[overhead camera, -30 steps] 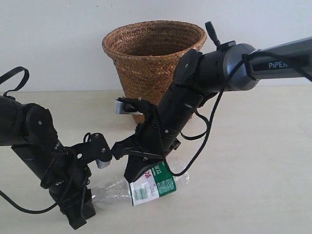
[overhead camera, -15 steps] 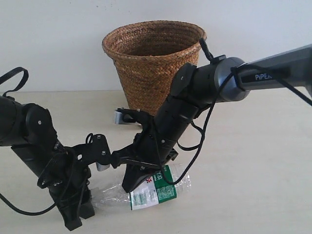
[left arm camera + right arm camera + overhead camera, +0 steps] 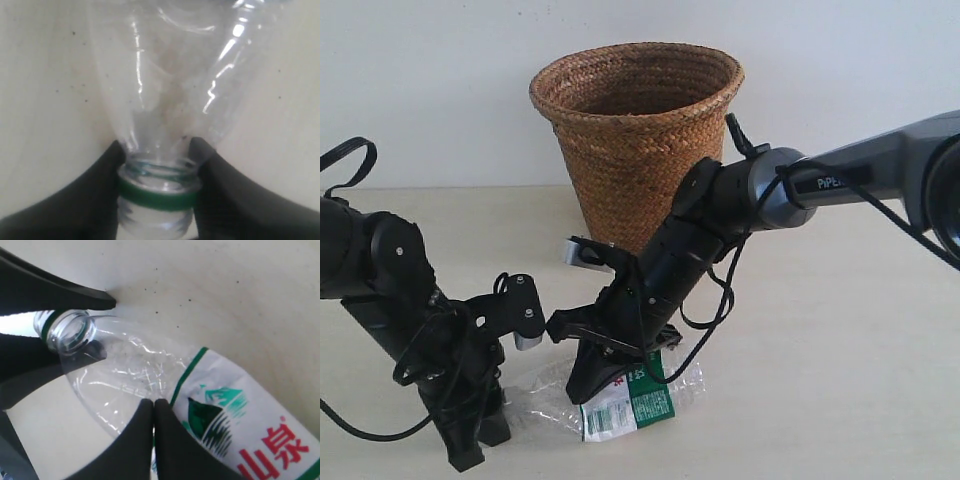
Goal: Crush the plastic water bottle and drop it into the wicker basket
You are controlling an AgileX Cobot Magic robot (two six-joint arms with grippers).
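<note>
While my left pincer (image 3: pixel 157 150) clamps the plastic water bottle (image 3: pixel 165 75) at its neck on the bench (image 3: pixel 840 350), my right pincer (image 3: pixel 154 402), tips together, presses its body.

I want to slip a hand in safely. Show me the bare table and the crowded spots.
Widest bare table lies right of the plastic water bottle, nearer the camera than the right arm. A smaller patch sits left of the wicker basket, behind the left arm. Crowded: front centre, where the left claw and right claw meet at the bottle.
</note>
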